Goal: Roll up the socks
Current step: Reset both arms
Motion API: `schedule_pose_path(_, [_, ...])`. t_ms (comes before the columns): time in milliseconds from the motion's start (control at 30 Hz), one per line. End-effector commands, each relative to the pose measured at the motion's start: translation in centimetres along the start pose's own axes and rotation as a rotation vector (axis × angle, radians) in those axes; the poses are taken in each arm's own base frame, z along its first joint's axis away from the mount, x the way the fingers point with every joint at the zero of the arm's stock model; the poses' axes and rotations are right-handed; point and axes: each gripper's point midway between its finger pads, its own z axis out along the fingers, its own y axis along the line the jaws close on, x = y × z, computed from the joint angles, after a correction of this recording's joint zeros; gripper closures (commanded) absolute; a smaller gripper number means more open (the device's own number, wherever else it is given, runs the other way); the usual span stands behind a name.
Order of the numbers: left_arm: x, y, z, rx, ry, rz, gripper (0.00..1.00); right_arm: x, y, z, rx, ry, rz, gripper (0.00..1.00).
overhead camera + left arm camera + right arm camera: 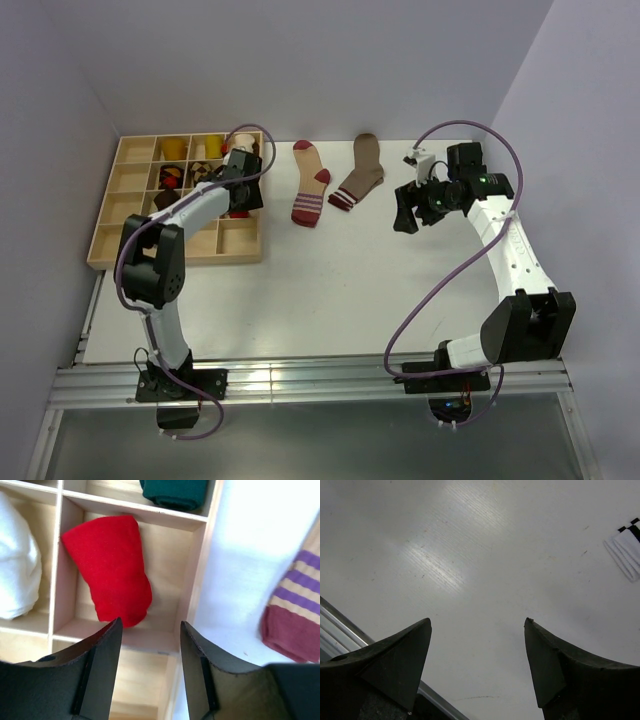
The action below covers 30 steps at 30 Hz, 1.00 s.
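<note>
The wooden tray (pixel 125 205) sits on the desk (pixel 330 290), at its far left. The left tool (pixel 150 625) hangs over the right side of the tray. Its two fingers are partly apart and nothing is between them.

Just under it, in one box of the tray, lies the red rolled sock (pixel 110 570). It is tilted and does not touch the tool. In the next box, further into the tray, is a white rolled sock (pixel 15 565). A dark green rolled sock (pixel 175 492) sits in another box beside the red one.

Two socks lie flat on the desk to the right of the tray. The striped sock (pixel 310 198) is nearer the tray. The brown sock (pixel 360 178) is past it, further from the tray.

The right tool (pixel 477 622) is well away from the tray, beyond the brown sock. It is wide open, holds nothing, and has bare desk under it. A white folded cloth (pixel 626 550) with black squares on its edge lies on the desk near that tool.
</note>
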Motion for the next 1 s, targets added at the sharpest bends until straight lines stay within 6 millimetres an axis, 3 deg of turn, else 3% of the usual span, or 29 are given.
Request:
schedule_pose_path(0, [-3.3,-0.7,-4.5,0.062,-0.087,-0.057,0.45,-0.7,0.1,-0.2,0.019,-0.040,-0.021,0.18])
schedule_pose_path(67, [-3.6,-0.8,-5.9,0.088,-0.099,-0.069,0.45,-0.9,0.2,-0.4,0.019,-0.052,-0.026,0.18])
schedule_pose_path(200, [-5.3,-1.3,-10.8,0.173,-0.171,-0.088,0.44,-1.6,0.5,-0.8,0.019,-0.088,-0.028,0.17])
schedule_pose_path(267, [-4.6,-2.0,-12.4,0.216,-0.183,-0.082,0.44,-2.2,0.7,-1.3,0.027,-0.123,-0.043,0.17])
schedule_pose_path(367, [-4.4,-3.2,-17.5,0.339,-0.240,-0.070,0.41,-2.6,0.8,-1.9,0.045,-0.170,-0.050,0.16])
schedule_pose_path(433, [-3.3,-4.4,-19.3,0.420,-0.234,-0.038,0.41,-3.1,0.9,-2.3,0.058,-0.201,-0.056,0.15])
schedule_pose_path(567, [-1.9,-4.4,-23.5,0.492,-0.229,0.030,0.40,-3.6,1.2,-3.2,0.076,-0.242,-0.070,0.15])
schedule_pose_path(667, [-1.2,-4.3,-25.4,0.542,-0.234,0.062,0.40,-3.7,1.2,-3.5,0.084,-0.254,-0.071,0.15])
schedule_pose_path(967, [-0.3,-4.5,-26.1,0.599,-0.237,0.107,0.40,-3.3,1.4,-3.4,0.081,-0.249,-0.098,0.14])
